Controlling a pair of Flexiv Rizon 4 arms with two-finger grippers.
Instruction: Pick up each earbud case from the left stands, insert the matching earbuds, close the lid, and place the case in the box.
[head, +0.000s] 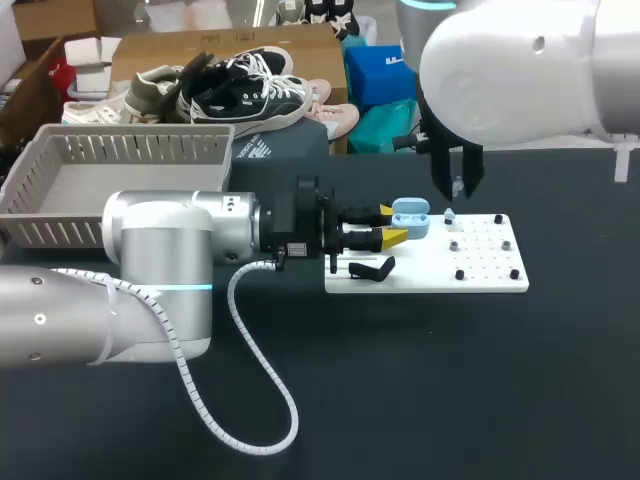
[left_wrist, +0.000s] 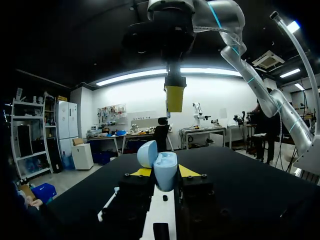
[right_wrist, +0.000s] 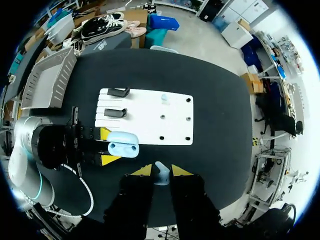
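Observation:
A light blue earbud case (head: 411, 218) with its lid up is held sideways over the white board's (head: 480, 280) near-left part, and my left gripper (head: 393, 226) is shut on it. In the left wrist view the open case (left_wrist: 165, 170) sits between the yellow tips, lid (left_wrist: 147, 152) tilted back. My right gripper (head: 457, 190) hangs tips-down just beyond the case. It is shut on a small pale blue earbud (right_wrist: 161, 175). From the right wrist, the case (right_wrist: 122, 143) lies below and ahead of that gripper (right_wrist: 161, 171). Another earbud (right_wrist: 164, 98) rests on the board (right_wrist: 145, 125).
Two black stands (right_wrist: 117, 92) (right_wrist: 115, 112) sit at the board's left end, seen from the head as one black stand (head: 370, 268). Small black pegs (head: 459, 273) dot the board. A grey slatted box (head: 120, 170) stands at the table's back left.

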